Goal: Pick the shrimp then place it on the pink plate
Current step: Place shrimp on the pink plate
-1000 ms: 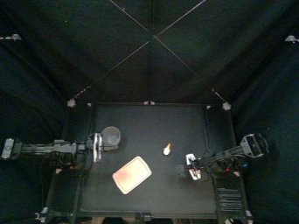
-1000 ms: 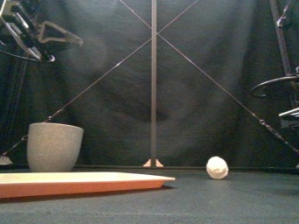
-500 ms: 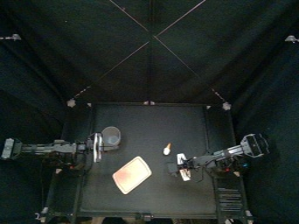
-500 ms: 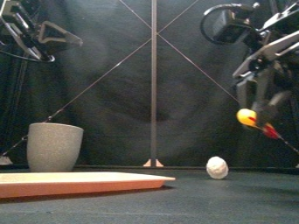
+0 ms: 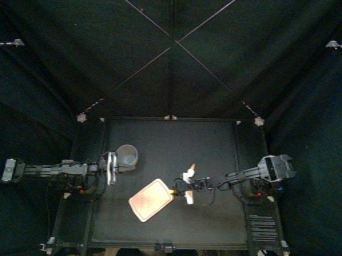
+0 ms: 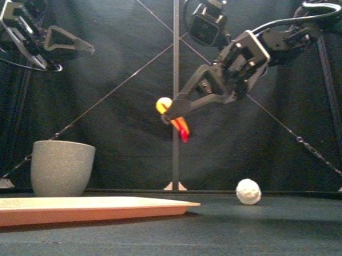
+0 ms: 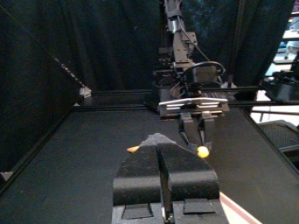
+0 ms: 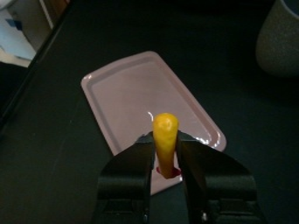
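Note:
The shrimp (image 6: 170, 113), yellow-orange with a red tail, hangs in the air with my right gripper (image 6: 174, 108) shut on it. In the right wrist view the shrimp (image 8: 167, 136) sits between the jaws, just over the near end of the pink plate (image 8: 146, 96). From above, the right gripper (image 5: 189, 189) is at the right edge of the pink plate (image 5: 146, 202). The plate (image 6: 80, 209) lies flat at the front left. My left gripper (image 5: 107, 170) rests at the left beside the grey cup, jaws together (image 7: 163, 164).
A tall grey speckled cup (image 5: 127, 155) (image 6: 62, 167) stands behind the plate at the left. A small white rounded toy (image 6: 247, 191) (image 5: 191, 170) lies on the table right of centre, behind the right gripper.
The right arm has swung left from the table's right side, carrying the shrimp up and across to the plate's edge. The left arm has stayed still.

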